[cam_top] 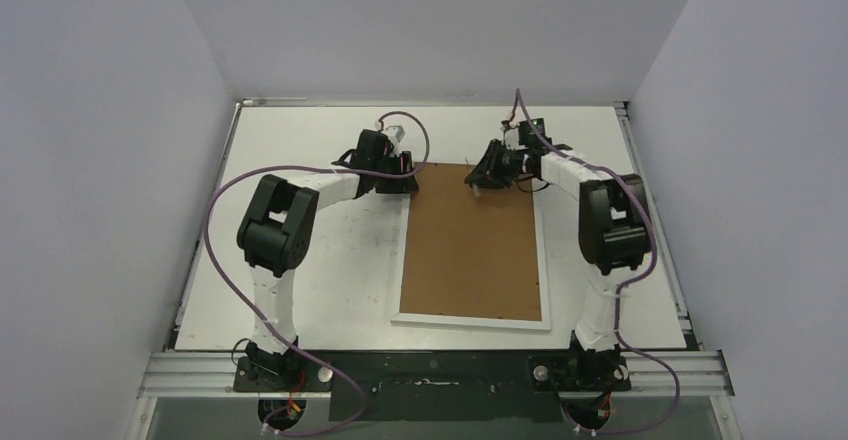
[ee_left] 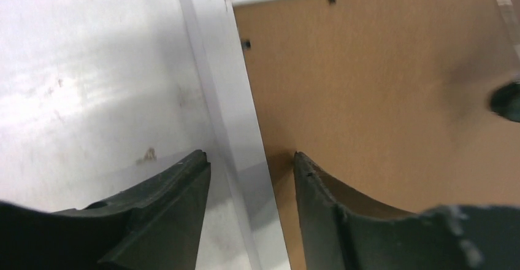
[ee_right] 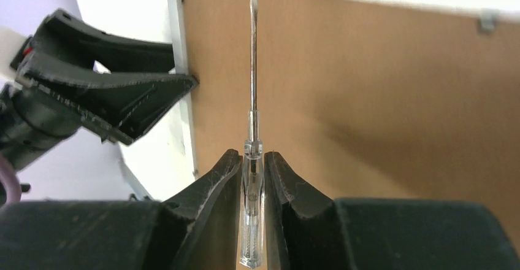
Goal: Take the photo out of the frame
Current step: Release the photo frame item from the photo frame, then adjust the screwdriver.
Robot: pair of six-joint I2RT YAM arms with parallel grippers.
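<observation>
1. Loosening the backing board (cam_top: 470, 245) is judged to be the step in hand. The frame (ee_left: 236, 129) lies face down on the table (cam_top: 330, 290) with its brown back up, and small metal tabs (ee_right: 487, 21) are seen along its far edge.
2. The photo is not seen in any view; it is presumed to lie under the board, inside the frame.
3. A screwdriver (ee_right: 252, 67) with a clear handle is clamped in the right gripper (ee_right: 251, 154), whose jaws are closed tight on the handle. The blade is pointed across the board toward the far left corner, near a tab there.
4. The left gripper (ee_left: 250, 156) is set astride the frame's left border, its jaws parted wider than that border, with one finger on the table side and the other on the board side. Nothing is gripped, and whether the fingertips touch down cannot be told.
5. For a clean job, the blade tip should be slid under a tab and kept low and flat, so that the board is not gouged.
6. The frame should be steadied from the left while a tab is bent, since it may otherwise be pushed along the table.
</observation>
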